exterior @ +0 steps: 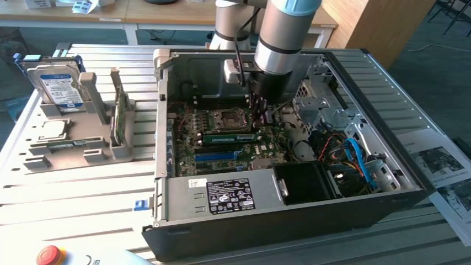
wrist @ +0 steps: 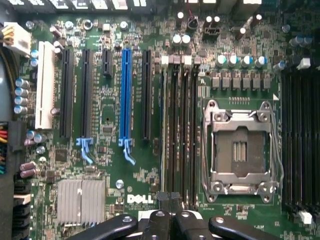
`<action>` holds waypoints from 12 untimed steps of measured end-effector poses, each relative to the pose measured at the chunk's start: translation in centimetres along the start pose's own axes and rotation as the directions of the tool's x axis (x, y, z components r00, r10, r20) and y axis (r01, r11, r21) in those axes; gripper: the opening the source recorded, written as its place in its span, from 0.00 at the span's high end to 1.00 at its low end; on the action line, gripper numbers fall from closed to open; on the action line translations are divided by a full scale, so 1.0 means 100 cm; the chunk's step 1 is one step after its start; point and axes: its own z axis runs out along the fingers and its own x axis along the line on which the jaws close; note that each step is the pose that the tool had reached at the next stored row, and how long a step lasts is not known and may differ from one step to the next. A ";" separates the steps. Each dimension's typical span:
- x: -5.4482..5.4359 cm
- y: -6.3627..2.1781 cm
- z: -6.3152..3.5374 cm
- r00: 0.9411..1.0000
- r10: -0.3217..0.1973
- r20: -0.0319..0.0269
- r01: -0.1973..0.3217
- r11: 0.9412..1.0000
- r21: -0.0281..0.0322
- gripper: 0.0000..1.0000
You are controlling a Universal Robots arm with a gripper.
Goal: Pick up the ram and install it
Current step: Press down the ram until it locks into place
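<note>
The computer case [exterior: 294, 182] lies open on top, so the motherboard [wrist: 140, 165] is reachable from above. The case walls, drive cage [exterior: 324, 105] and cable bundle [exterior: 353, 160] crowd the exterior view's right; the arm [exterior: 283, 38] occupies the middle.

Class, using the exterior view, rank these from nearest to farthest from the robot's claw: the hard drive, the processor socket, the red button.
1. Processor socket: inside the case, just to the exterior view's left of the claw.
2. Hard drive: upright in the holder at the exterior view's left, outside the case.
3. Red button: at the picture's bottom left corner.
</note>
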 end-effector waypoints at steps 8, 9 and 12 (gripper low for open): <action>-0.001 0.0149 0.0007 1.000 0.000 0.000 0.000 1.000 0.001 0.89; -0.001 0.0167 0.0007 1.000 0.000 0.000 0.000 1.000 0.001 0.89; -0.001 0.0216 0.0010 1.000 0.000 0.000 0.000 1.000 0.001 0.89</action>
